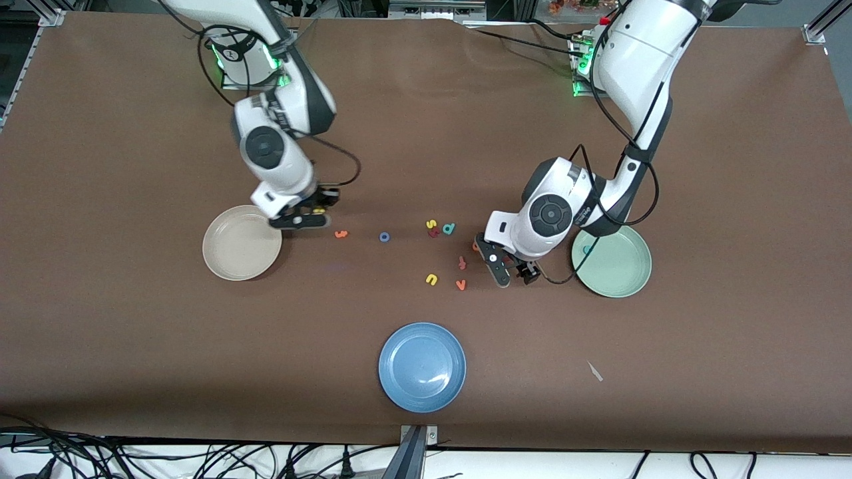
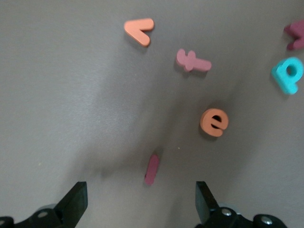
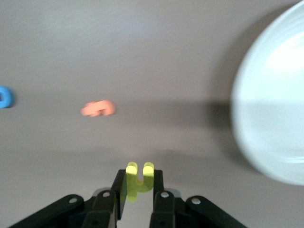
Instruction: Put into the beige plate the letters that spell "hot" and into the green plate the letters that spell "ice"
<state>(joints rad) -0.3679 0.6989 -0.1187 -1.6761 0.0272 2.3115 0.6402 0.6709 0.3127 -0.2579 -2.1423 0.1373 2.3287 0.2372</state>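
beige plate (image 3: 270, 95) blurred and edge-cropped, orange t (image 3: 98, 109) blurred

Even overhead light, soft shadows under both arms, glare on blue plate (image 1: 422, 366), right wrist view blurred.

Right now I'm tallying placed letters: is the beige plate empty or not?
Empty. The beige plate shows only bare surface in the front view; the yellow h sits pinched in the right gripper beside its rim.
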